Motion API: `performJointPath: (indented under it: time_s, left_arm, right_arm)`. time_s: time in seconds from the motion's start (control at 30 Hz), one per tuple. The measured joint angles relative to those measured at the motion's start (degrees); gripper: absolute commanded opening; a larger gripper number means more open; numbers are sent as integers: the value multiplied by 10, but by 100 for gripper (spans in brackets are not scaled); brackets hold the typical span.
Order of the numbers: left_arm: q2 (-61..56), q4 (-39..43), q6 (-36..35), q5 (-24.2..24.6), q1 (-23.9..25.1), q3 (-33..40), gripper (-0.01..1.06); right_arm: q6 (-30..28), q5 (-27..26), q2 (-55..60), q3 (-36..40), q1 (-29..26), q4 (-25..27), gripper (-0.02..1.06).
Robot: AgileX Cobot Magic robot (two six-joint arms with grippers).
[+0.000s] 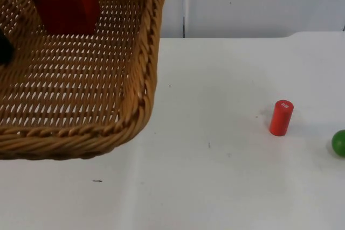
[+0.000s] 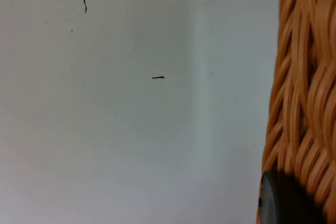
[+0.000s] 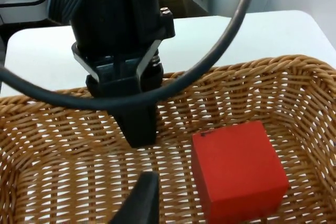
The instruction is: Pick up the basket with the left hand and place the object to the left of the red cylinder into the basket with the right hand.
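Clearly clamps the basket rim with the left gripper, hovers the right gripper, grip unreadable, just beside the red cube inside.

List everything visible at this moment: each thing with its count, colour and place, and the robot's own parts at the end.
basket: one, tan wicker, held up close to the top camera over the table's left side, gripped at its rim.
red block: one, red, lying on the basket's floor.
red cylinder: one, red, upright on the table at the right.
green ball: one, green, on the table right of the red cylinder, cut by the picture's edge.
table: one, white, with a few small dark marks.
partition wall: one, grey, behind the table.
left gripper: black, clamped on the basket's rim.
right gripper: black, above the basket's inside, beside the red block; open or shut cannot be told.
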Motion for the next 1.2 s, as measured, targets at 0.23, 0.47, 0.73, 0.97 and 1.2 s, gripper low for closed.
performJointPath:
  time_s: [0.23, 0.47, 0.73, 0.97, 1.2]
  left_arm:
    - [0, 6, 0, 0, 0, 0, 0]
    - [20, 8, 3, 0, 0, 0, 0]
    - [34, 8, 12, -3, 0, 0, 0]
    - [46, 8, 24, -16, 0, 0, 0]
    - [92, 8, 45, -42, 0, 0, 0]
  right_arm:
    - [0, -52, -20, 98, 0, 0, 95]
    - [-1, -119, -92, 199, 0, -2, 95]
    - [-1, -145, -188, 286, 0, -2, 95]
    - [0, -169, -255, 346, 0, -2, 95]
    - [0, -191, -361, 416, 0, -2, 95]
